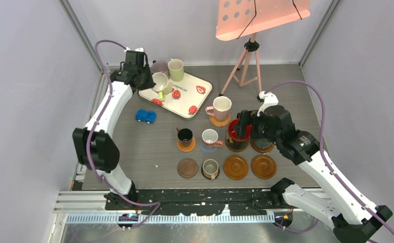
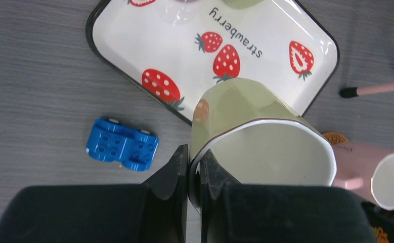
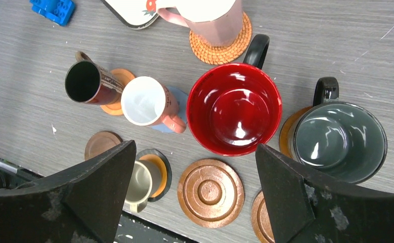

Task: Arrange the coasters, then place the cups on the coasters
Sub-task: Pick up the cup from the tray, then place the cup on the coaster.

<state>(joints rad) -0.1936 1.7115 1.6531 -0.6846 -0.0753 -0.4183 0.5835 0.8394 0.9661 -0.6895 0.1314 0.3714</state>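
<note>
Green cup (image 2: 235,106) tilted, mouth toward left tool (image 2: 194,154).

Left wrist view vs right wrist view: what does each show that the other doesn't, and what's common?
Left wrist only: the yellow-green cup, its rim pinched in the shut left jaws, and a pink tripod foot.

Right wrist only: the red inside of the mug between the wide-open right jaws, the grey mug, the small dark cup on an orange coaster, and bare brown ringed coasters.

Both: the blue toy car, the strawberry tray (just a corner in the right wrist view), and the pink cup on its woven coaster.
</note>
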